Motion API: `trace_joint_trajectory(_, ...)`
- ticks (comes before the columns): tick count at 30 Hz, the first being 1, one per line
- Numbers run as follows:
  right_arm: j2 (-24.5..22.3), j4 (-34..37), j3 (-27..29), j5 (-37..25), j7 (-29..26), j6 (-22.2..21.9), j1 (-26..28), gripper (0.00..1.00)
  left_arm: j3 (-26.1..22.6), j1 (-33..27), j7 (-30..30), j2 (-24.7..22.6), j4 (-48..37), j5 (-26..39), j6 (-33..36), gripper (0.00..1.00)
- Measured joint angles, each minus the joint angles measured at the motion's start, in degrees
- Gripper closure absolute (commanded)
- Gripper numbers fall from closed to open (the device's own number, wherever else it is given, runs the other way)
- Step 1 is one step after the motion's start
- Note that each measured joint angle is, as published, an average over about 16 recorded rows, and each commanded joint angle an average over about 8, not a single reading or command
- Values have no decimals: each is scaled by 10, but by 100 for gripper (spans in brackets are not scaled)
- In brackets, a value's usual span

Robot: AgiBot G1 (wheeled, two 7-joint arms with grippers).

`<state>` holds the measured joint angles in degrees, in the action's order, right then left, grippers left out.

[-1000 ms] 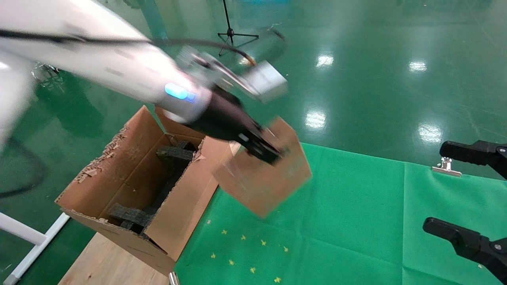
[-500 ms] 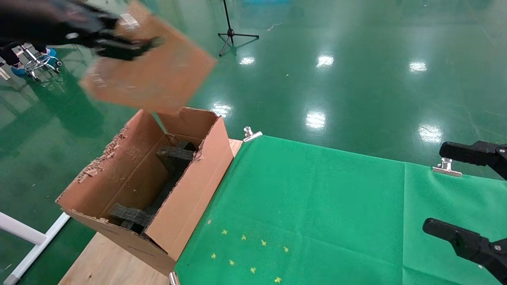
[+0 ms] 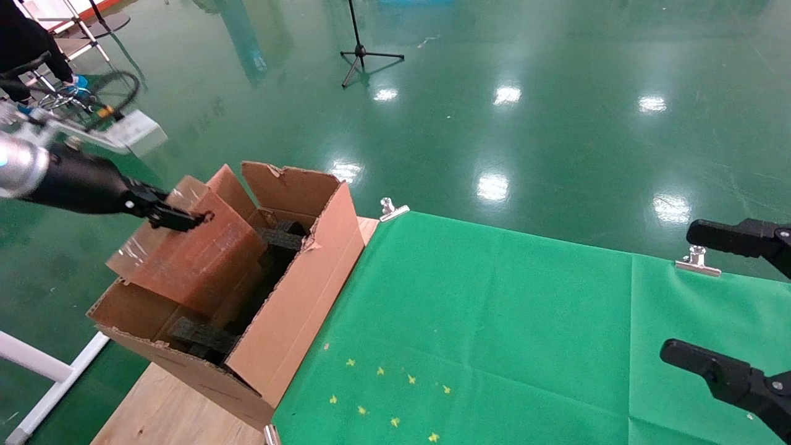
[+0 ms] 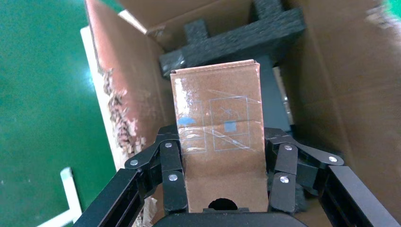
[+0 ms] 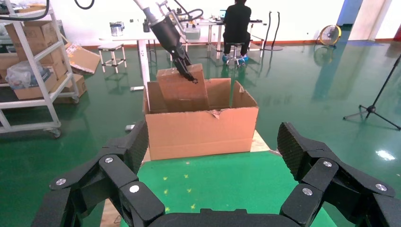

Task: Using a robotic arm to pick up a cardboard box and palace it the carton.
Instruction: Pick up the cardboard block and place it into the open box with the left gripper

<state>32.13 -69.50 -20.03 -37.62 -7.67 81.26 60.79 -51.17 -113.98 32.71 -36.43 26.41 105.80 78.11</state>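
Note:
The robotic arm [image 3: 25,167] reaches in from the left in the head view; its left gripper [image 3: 185,219] is shut on the cardboard box [image 3: 191,256], a flat brown box under shiny tape. The box is tilted, its lower end down inside the carton [image 3: 296,303]. In the left wrist view the box [image 4: 220,137] sits between the black fingers [image 4: 170,175], round hole near the palm, above the black foam pieces [image 4: 236,40]. The right wrist view shows the arm [image 5: 165,28] lowering the box [image 5: 182,90] into the carton [image 5: 201,130]. My right gripper [image 3: 729,303] is open and empty, at the right edge.
The carton stands on the wooden table corner [image 3: 167,411], beside the green cloth [image 3: 494,334] with yellow marks. Silver clips [image 3: 392,210] hold the cloth's far edge. A tripod [image 3: 364,52] stands on the green floor beyond. Shelves and a seated person [image 5: 236,23] are far behind the carton.
The left arm swung the box from over the green cloth up and to the left, then down; the box now sits partly inside the carton. The right gripper has not moved.

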Motion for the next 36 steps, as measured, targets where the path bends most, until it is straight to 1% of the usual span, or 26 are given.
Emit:
trace_joint_trajectory(6, 0, 0, 0, 0, 0, 0, 0, 0, -4, 10, -44, -29, -103, 9, -53, 100)
trace_joint_trajectory(14, 0, 0, 0, 0, 0, 0, 0, 0, -7, 34, -81, -55, -182, 16, -136, 100)
trace_joint_trajectory(24, 0, 0, 0, 0, 0, 0, 0, 0, -6, 84, -95, -83, -231, 16, -228, 100)
trace_joint_trajectory(36, 0, 0, 0, 0, 0, 0, 0, 0, -4, 131, -101, -109, -257, 13, -262, 100)
